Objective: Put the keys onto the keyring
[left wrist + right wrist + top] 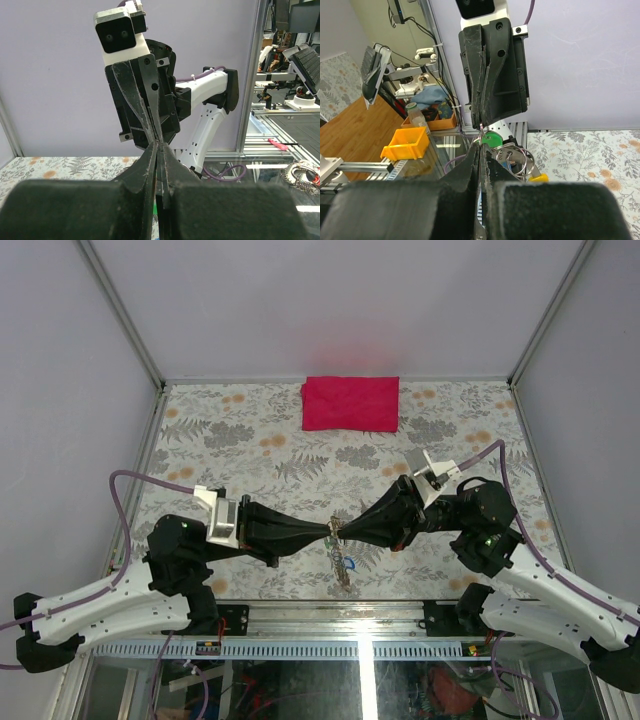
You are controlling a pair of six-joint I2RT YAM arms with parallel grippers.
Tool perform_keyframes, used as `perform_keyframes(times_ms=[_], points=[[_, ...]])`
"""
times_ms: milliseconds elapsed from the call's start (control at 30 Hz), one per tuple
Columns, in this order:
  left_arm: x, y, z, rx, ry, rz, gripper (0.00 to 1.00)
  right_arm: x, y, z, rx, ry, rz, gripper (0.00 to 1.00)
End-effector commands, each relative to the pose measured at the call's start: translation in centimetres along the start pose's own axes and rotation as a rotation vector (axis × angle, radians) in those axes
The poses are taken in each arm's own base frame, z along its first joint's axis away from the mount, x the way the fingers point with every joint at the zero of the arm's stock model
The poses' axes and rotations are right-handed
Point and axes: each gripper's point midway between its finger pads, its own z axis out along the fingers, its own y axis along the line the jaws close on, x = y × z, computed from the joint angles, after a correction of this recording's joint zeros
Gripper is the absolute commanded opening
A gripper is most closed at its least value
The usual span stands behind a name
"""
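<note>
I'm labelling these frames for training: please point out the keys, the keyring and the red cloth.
keys [492,140]: right wrist view, on the green plastic head.
keyring [520,159]: right wrist view, on the silvery wire loops.
red cloth [350,403]: top external view, on the cloth's middle.

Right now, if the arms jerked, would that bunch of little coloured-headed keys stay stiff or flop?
Probably flop: the bunch of small silvery keys with coloured plastic heads appears to hang as separate loose pieces, so it would likely swing. On the thin silvery wire keyring, keys could slide. Being tiny, it seems light.
</note>
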Motion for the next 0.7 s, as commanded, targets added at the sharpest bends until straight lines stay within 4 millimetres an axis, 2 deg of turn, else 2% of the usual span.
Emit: perform_keyframes(times_ms=[0,667], points=[[-3.0,-0.7,0.4,0.036,-0.078,0.031,0.0,-2.4,0.8,-0.1,0.001,-0.079,-0.06,0.0],[-3.0,-1.0,0.2,0.049,-0.071,0.031,0.0,-3.0,-0.5,-0.6,0.105,-0.116,-0.045,0.0]])
